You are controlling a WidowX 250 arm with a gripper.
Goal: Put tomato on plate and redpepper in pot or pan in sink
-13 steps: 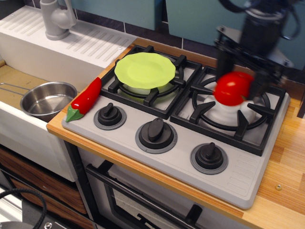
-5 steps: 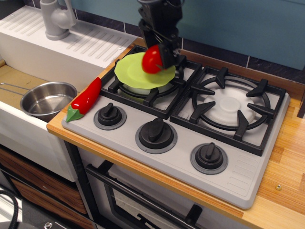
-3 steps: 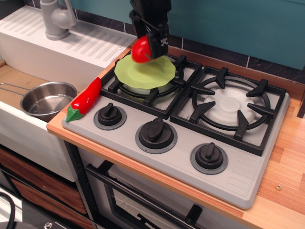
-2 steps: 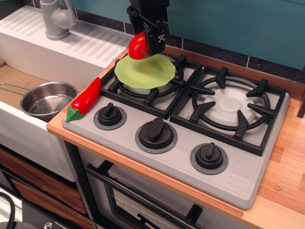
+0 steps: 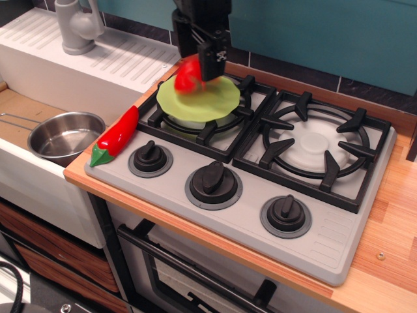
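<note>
overhead, gripper (image 5: 195,65) pointing down, releasing tomato (image 5: 187,76) above plate (image 5: 202,101) rim.

A glossy red plastic tomato (image 5: 187,75) sits against a matt lime-green plastic plate (image 5: 199,99), beside a shiny, smooth red pepper (image 5: 118,135) with a green cap. A polished stainless-steel pan (image 5: 65,135) mirrors its surroundings inside a smooth white sink (image 5: 39,171). The stove top (image 5: 247,195) is matt grey plastic with dull black grates (image 5: 314,147) and knobs (image 5: 212,177), set in a satin, grained wooden counter (image 5: 391,215). The gripper (image 5: 207,55) looks matt black.
</note>
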